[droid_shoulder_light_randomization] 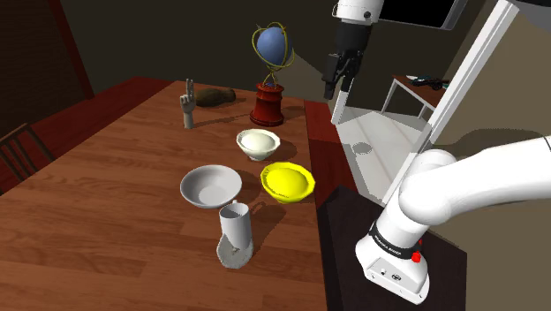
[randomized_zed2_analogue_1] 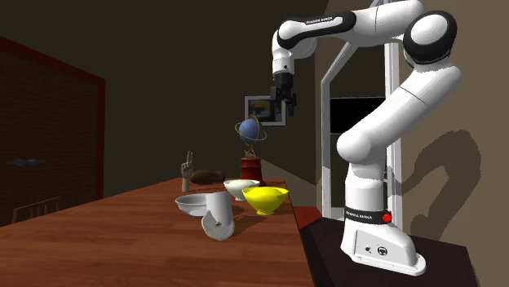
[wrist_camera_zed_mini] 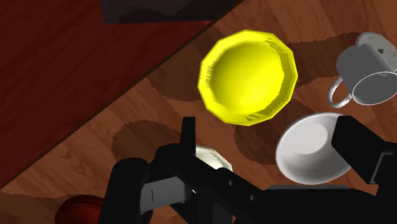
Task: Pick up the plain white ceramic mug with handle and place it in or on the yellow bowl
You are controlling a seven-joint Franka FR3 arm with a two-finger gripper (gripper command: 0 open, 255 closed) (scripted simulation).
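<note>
Shoulder view: yellow bowl sits near the table edge closest to the stand. White mug is on the table near the yellow bowl, on its camera-ward side. It is not upright: it leans, mouth upward, possibly propped on its handle (base unclear here). Grey-white bowl lies just beside the yellow bowl, away from the stand; cream bowl lies just behind it. Gripper hangs high, well apart from the yellow bowl and out past the table edge, carrying nothing.

Second exterior view: arm reared up, elbow high, forearm roughly level, hand pointing down, far above the yellow bowl. Judgement: a survey pose, held high so the hand camera takes in all the crockery.

Wrist view: fingers stand apart, nothing between them. The mug lies past the yellow bowl, with its handle turned toward the grey-white bowl. Mug not yet grasped; whole task ahead. The lean will likely call for a tilted approach
</note>
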